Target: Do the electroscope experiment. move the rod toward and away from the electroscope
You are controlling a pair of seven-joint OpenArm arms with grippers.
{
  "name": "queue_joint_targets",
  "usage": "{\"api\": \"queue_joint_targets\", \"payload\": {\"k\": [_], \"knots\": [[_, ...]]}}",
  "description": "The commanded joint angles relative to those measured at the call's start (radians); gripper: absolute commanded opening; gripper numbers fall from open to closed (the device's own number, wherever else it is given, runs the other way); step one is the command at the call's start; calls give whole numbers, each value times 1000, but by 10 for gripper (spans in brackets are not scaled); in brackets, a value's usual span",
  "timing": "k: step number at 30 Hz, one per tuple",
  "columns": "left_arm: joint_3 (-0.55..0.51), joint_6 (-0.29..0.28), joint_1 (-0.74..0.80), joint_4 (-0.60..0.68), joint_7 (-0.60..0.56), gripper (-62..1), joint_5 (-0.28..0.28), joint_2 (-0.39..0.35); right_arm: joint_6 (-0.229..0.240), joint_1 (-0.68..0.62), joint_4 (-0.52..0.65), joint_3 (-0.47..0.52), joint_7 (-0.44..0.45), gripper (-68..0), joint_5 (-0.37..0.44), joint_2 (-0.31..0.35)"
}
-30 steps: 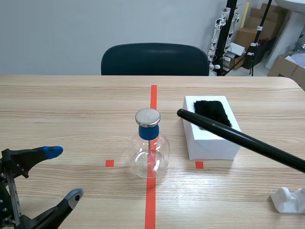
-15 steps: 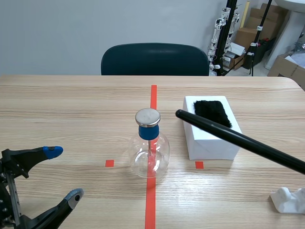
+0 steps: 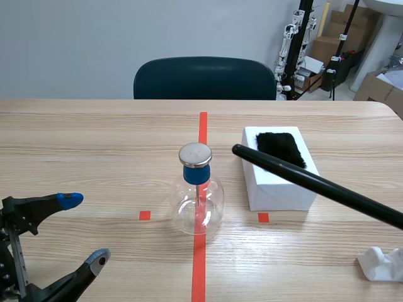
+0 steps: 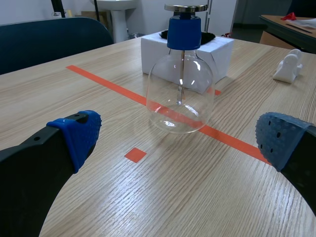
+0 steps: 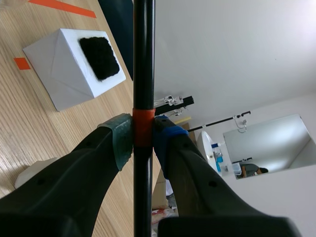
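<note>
The electroscope [image 3: 198,194] is a clear glass flask with a blue stopper and a round metal cap, standing on the centre red tape line; it also shows ahead of my left gripper [image 4: 177,148], which is open and low at the near left [image 3: 79,229]. A long black rod [image 3: 315,182] slants in from the right, its tip a short way right of the metal cap and about level with it. My right gripper [image 5: 142,137] is shut on the rod [image 5: 143,59] at its orange band. The right arm itself is out of the scene view.
A white box [image 3: 277,176] with a black fur cloth [image 3: 280,148] on top stands right of the flask, under the rod. A white crumpled object [image 3: 381,263] lies at the near right. A dark chair [image 3: 204,78] stands beyond the table's far edge.
The rod's tip has edged slightly left toward the electroscope's cap, then held. The left arm has not moved.
</note>
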Motion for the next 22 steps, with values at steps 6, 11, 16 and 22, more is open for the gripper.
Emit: {"api": "queue_joint_targets", "payload": {"k": [6, 11, 16, 22], "knots": [[-4, 1, 0, 19, -16, 14, -6, 0, -7, 0, 18, 5, 0, -678, 19, 2], [-4, 1, 0, 19, -16, 14, -6, 0, -8, 0, 18, 5, -4, -678, 19, 2], [-4, 1, 0, 19, -16, 14, -6, 0, -8, 0, 18, 5, -4, -678, 19, 2], [-4, 1, 0, 19, -16, 14, -6, 0, -8, 0, 18, 5, -4, -678, 19, 2]]}}
